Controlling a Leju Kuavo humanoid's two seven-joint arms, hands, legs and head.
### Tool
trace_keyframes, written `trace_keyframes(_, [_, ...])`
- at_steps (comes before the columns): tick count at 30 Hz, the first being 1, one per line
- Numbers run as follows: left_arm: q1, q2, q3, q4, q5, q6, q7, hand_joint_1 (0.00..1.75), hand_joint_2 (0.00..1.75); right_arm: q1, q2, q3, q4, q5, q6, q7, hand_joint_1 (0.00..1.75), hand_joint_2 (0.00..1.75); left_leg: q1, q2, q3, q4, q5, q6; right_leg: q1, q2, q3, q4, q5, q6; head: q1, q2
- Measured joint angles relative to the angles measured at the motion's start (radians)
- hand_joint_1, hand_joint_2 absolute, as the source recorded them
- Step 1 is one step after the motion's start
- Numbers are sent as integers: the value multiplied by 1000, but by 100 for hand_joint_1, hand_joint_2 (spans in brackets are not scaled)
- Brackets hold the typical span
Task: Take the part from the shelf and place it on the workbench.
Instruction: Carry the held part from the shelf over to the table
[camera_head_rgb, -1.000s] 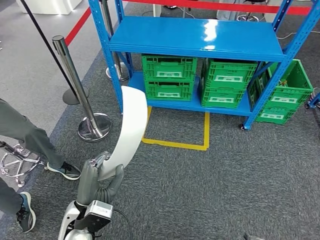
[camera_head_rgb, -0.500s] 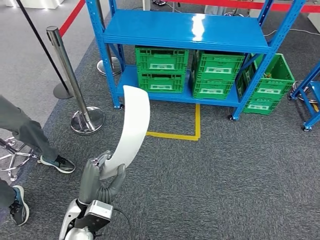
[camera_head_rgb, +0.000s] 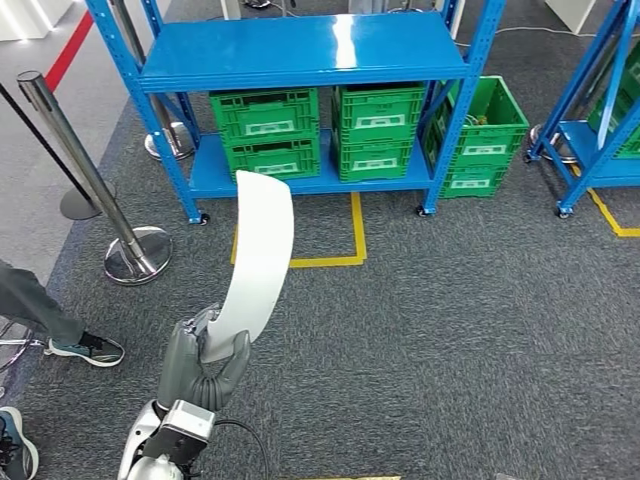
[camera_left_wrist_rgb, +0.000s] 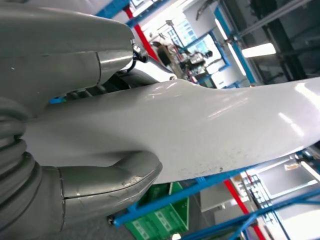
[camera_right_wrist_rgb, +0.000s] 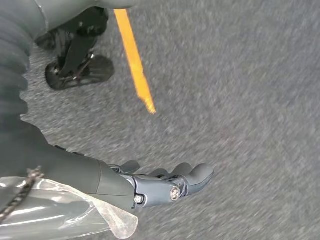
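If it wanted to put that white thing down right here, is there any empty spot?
The top board of the blue shelf is bare. So is the grey carpet between that shelf and the robot. The lower board is crowded with green crates. To the left stand a chrome post and a person's shoe. The left hand holds the white part.

No text, brand or number can be read here. The green crates on the blue shelf carry pale rectangular labels on their near faces, but the print on them is perhaps too small and blurred to make out. The loose green crate on the floor to the right bears similar labels, equally unreadable.
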Motion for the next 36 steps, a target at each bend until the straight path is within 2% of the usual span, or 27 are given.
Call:
trace_keyframes(2, [3,2,1,1,5,-1,-1,175,175,-10,-5,-10,22,30,-26,21,0,175,4,-23,-60,137,-61,-4,2,19,-9,2,5,-6,-1,0])
trace_keyframes(3, [4,2,1,2,7,-1,-1,175,175,-13,-10,-14,38,51,-44,41,0,175,5,-26,-78,178,-70,-4,3,30,-12,3,7,-6,-1,0])
trace_keyframes(4, [5,3,1,4,9,-1,-1,175,175,-16,-17,-18,56,72,-64,63,0,175,5,-27,-79,182,-58,-3,3,41,-15,6,8,-6,-1,0])
trace_keyframes(5, [5,3,1,5,10,-1,-2,175,175,-17,-25,-23,76,89,-80,83,0,175,6,-31,-62,146,-27,-1,4,52,-16,9,9,-5,-1,0])
trace_keyframes(7, [4,3,1,6,11,-1,-2,175,175,-19,-40,-29,109,109,-98,105,0,175,8,-58,-2,17,42,4,5,71,-20,17,9,-1,-1,0])
trace_keyframes(8, [3,3,1,7,11,-1,-3,175,175,-21,-47,-32,122,112,-101,108,0,175,10,-75,21,-38,60,6,6,82,-25,22,10,3,-1,0])
trace_keyframes(10, [3,2,2,8,11,-1,-4,175,175,-25,-58,-35,143,117,-102,111,0,175,10,-92,34,-80,63,9,5,99,-41,29,15,16,0,0])
trace_keyframes(12, [1,1,2,8,11,-1,-5,175,175,-25,-66,-37,158,119,-102,113,0,175,10,-77,30,-87,69,18,2,107,-55,31,19,28,0,0])
trace_keyframes(14, [0,-2,2,9,11,-1,-5,175,175,-26,-72,-39,169,119,-103,114,0,175,13,-57,29,-95,78,30,2,78,-81,71,-8,37,5,0])
trace_keyframes(16, [0,-4,2,10,11,-1,-6,175,175,-32,-78,-40,179,122,-108,119,0,175,13,-35,24,-98,82,36,1,39,-138,188,-73,45,9,0])
trace_keyframes(17, [0,-4,2,11,11,-1,-6,175,175,-35,-82,-41,187,127,-114,130,0,175,12,-23,22,-98,82,37,0,31,-169,255,-101,49,10,0])
trace_keyframes(18, [0,-4,3,13,11,-1,-5,175,175,-37,-86,-42,197,134,-121,145,0,175,11,-11,20,-97,83,37,-2,28,-189,303,-116,52,9,0])
trace_keyframes(19, [0,-4,3,15,11,-1,-4,175,175,-37,-91,-45,209,142,-129,162,0,175,11,0,19,-97,83,37,-3,25,-190,316,-114,54,9,0])
trace_keyframes(20, [-1,-4,3,17,11,-2,-2,175,175,-38,-97,-47,222,151,-137,179,0,175,11,10,19,-97,83,36,-4,21,-170,285,-93,55,9,0])
trace_keyframes(22, [-3,-5,3,19,11,-5,2,175,175,-40,-108,-52,246,165,-148,206,0,175,10,28,21,-96,82,31,-4,-8,-87,144,-37,53,10,0])
trace_keyframes(23, [-4,-7,3,20,12,-7,4,175,175,-44,-113,-54,257,171,-151,217,0,175,8,36,21,-95,80,27,-2,-22,-49,80,-20,49,9,0])
trace_keyframes(24, [-6,-8,3,21,13,-9,6,175,175,-48,-118,-55,268,176,-153,228,0,175,5,43,21,-94,80,22,1,-32,-28,41,-12,43,9,0])
trace_keyframes(25, [-8,-9,2,22,15,-12,7,175,175,-51,-122,-57,279,179,-154,239,0,175,4,50,21,-93,80,16,4,-33,-20,26,-14,36,8,0])
trace_keyframes(27, [-11,-11,2,25,22,-16,8,175,175,-53,-132,-63,299,184,-154,259,0,175,4,61,21,-92,79,6,5,-16,-23,25,-8,22,7,0])
trace_keyframes(29, [-15,-12,1,26,26,-17,8,175,175,-54,-138,-67,314,193,-154,277,0,175,8,37,11,-65,54,-4,2,-1,-24,22,-2,9,6,0])
trace_keyframes(31, [-16,-12,2,28,29,-17,8,175,175,-59,-141,-69,324,202,-154,291,0,175,11,-6,-32,40,-8,-11,2,16,-26,20,2,0,4,0])
trace_keyframes(32, [-16,-12,2,31,29,-17,8,175,175,-62,-141,-70,329,204,-154,296,0,175,12,-19,-63,109,-40,-11,3,26,-28,20,3,-3,4,0])
trace_keyframes(33, [-15,-12,2,33,30,-17,8,175,175,-64,-142,-70,334,206,-154,298,0,175,12,-25,-89,166,-59,-10,5,37,-29,21,4,-5,4,0])
trace_keyframes(34, [-15,-12,2,36,30,-17,8,175,175,-64,-142,-71,338,207,-154,300,0,175,12,-27,-102,192,-58,-9,7,48,-29,22,4,-6,4,0])
trace_keyframes(35, [-15,-11,2,39,31,-17,8,175,175,-64,-142,-73,342,207,-154,301,0,175,11,-29,-98,180,-38,-5,9,60,-30,23,4,-6,4,0])
trace_keyframes(36, [-15,-11,2,40,32,-17,8,175,175,-64,-143,-75,346,208,-154,302,0,175,11,-34,-77,133,-4,-1,10,72,-29,25,4,-6,4,0])
